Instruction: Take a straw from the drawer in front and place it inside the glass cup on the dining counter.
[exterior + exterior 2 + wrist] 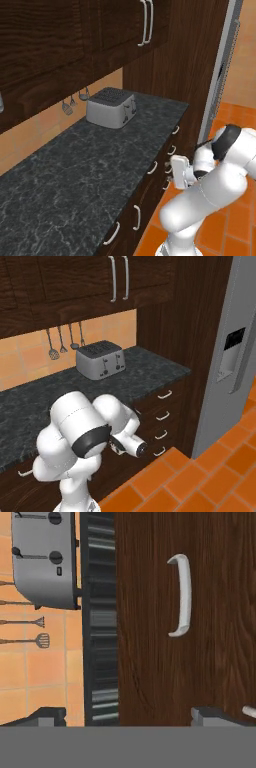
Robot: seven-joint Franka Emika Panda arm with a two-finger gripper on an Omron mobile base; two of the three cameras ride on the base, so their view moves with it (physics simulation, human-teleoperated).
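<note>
The drawer (185, 622) is closed, its contents hidden behind the dark wood front and silver handle (181, 595). The hand (130, 717) faces it with fingertips (47, 716) spread wide, released and gripping nothing. A toaster (111, 107) sits on the black speckled countertop (75, 165).

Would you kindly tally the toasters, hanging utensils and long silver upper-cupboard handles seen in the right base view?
Toaster: 1
Hanging utensils: 4
Upper-cupboard handles: 2
Total: 7
</note>
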